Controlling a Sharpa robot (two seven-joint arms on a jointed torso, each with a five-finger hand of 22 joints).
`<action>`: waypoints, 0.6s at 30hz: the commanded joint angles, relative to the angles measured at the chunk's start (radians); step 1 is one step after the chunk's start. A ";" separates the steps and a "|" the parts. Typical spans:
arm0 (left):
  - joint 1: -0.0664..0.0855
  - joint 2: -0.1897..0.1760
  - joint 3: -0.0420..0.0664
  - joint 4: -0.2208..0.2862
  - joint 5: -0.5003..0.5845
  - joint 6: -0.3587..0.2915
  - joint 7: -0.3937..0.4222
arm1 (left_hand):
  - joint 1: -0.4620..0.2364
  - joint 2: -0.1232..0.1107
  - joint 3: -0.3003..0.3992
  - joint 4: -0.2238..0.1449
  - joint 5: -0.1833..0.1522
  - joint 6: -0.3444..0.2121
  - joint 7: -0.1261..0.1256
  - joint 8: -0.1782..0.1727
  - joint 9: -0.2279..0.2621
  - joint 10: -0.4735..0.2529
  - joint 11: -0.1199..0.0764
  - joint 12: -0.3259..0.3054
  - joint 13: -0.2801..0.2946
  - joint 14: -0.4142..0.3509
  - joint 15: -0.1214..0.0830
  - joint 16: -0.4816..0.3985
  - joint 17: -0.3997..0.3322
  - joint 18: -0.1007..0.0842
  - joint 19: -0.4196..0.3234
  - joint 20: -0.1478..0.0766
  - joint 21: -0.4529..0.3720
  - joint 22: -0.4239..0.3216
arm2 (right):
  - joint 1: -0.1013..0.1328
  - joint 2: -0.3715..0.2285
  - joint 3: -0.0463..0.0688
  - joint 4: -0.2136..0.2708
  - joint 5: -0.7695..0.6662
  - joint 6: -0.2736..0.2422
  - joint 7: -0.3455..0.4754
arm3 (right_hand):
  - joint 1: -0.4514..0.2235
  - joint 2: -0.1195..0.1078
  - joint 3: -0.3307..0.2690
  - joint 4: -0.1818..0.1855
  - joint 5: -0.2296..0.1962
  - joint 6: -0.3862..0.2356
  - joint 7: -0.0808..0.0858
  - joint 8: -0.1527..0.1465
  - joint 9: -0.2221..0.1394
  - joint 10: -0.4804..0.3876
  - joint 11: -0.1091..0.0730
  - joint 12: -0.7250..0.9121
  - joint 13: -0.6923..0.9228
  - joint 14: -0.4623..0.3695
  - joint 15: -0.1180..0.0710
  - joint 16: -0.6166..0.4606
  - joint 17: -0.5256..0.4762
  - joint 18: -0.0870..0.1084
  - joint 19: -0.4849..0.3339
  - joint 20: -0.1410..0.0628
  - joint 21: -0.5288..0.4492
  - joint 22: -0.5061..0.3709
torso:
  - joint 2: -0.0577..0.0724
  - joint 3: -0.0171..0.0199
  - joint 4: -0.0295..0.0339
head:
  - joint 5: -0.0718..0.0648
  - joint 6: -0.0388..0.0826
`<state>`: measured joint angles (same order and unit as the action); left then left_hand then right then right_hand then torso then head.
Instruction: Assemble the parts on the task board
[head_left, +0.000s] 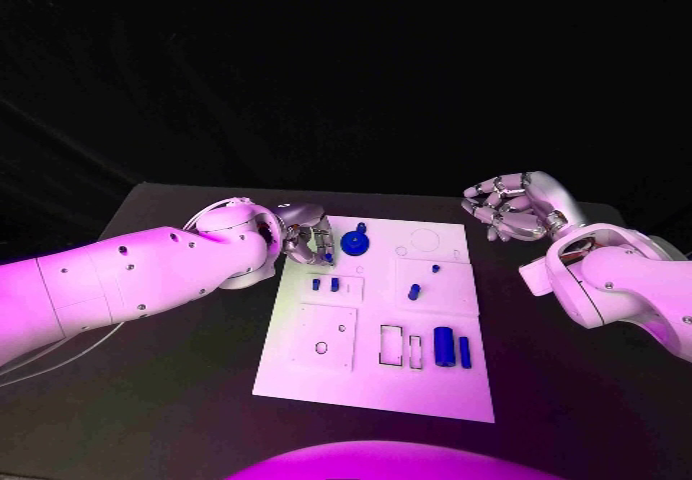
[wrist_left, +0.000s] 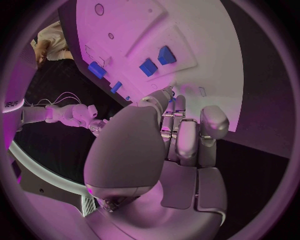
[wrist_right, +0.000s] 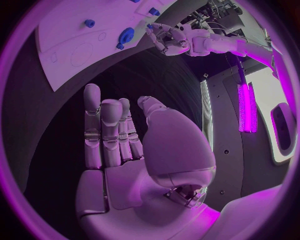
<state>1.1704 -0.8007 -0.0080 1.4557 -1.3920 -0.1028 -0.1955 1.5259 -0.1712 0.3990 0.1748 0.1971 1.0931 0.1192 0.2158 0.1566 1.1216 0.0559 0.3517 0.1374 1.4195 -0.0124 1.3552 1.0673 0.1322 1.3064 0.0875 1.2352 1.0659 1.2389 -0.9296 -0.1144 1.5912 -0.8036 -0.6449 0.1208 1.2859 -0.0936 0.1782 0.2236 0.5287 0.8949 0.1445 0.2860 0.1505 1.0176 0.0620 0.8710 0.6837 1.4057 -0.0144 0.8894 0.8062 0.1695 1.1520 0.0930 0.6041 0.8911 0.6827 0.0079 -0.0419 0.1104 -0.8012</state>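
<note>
Round blue part (head_left: 355, 243) — just beside left hand (head_left: 304, 243).

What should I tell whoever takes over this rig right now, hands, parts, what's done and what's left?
Left hand: at the task board's far left edge beside the round blue part; it appears to hold a small blue part.
Right hand: off the board's far right corner, fingers apart, holding nothing.
Parts: two small blocks, a small piece mid-board, two cylinders near the front.
Done: unclear. Left: parts look loose, most assembly appears ahead.
</note>
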 joint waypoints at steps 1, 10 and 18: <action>0.000 0.006 0.000 -0.002 0.006 0.022 0.000 | -0.011 -0.003 0.006 -0.001 0.003 0.006 0.000 0.000 0.001 0.007 0.001 -0.004 -0.001 0.005 -0.002 0.002 -0.001 -0.020 0.006 -0.002 0.005 0.001 | -0.001 0.001 0.000 0.000 -0.008 0.010 0.009 | 0.010 -0.001 0.006 0.002 0.005 -0.004 0.002 0.003 0.001 -0.005 -0.002 0.005 -0.002 -0.001 0.000 0.000 0.001 0.010 -0.004 0.001 -0.004 0.000 | -0.001 -0.0005 -0.0005 | 0.000 -0.001; -0.001 0.015 0.000 -0.008 0.003 0.035 -0.004 | -0.011 -0.004 0.007 -0.004 0.004 0.006 0.000 -0.003 0.000 0.007 0.001 -0.007 -0.002 0.004 -0.002 0.001 -0.004 -0.019 0.004 -0.002 0.003 -0.002 | -0.001 0.001 0.000 0.000 -0.007 0.010 0.009 | 0.010 -0.001 0.006 0.002 0.005 -0.004 0.002 0.003 0.001 -0.005 -0.002 0.005 -0.002 -0.001 0.000 0.000 0.001 0.010 -0.004 0.001 -0.004 0.000 | 0.000 -0.0006 0.0003 | -0.001 -0.001; -0.002 0.017 0.000 -0.010 0.001 0.056 -0.010 | -0.010 -0.005 0.009 -0.006 0.004 0.005 0.000 -0.005 -0.001 0.007 0.001 -0.009 -0.002 0.004 -0.002 0.001 -0.003 -0.019 0.003 -0.002 0.002 -0.003 | -0.002 0.002 0.000 0.000 -0.007 0.010 0.009 | 0.010 -0.001 0.006 0.002 0.005 -0.004 0.002 0.003 0.001 -0.005 -0.002 0.005 -0.002 -0.001 0.000 0.000 0.001 0.010 -0.004 0.001 -0.004 0.000 | 0.000 -0.0011 0.0003 | -0.001 0.000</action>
<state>1.1690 -0.7864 -0.0085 1.4451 -1.3916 -0.0757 -0.2002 1.5217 -0.1753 0.4041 0.1696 0.1970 1.0930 0.1192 0.2156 0.1558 1.1216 0.0559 0.3481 0.1366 1.4194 -0.0124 1.3552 1.0643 0.1322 1.3064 0.0876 1.2352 1.0644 1.2380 -0.9290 -0.1144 1.5908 -0.8033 -0.6448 0.1210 1.2859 -0.0936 0.1782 0.2236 0.5287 0.8949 0.1445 0.2860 0.1503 1.0176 0.0620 0.8710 0.6837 1.4057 -0.0144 0.8893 0.8059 0.1695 1.1520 0.0930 0.6041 0.8910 0.6823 0.0068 -0.0415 0.1087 -0.8015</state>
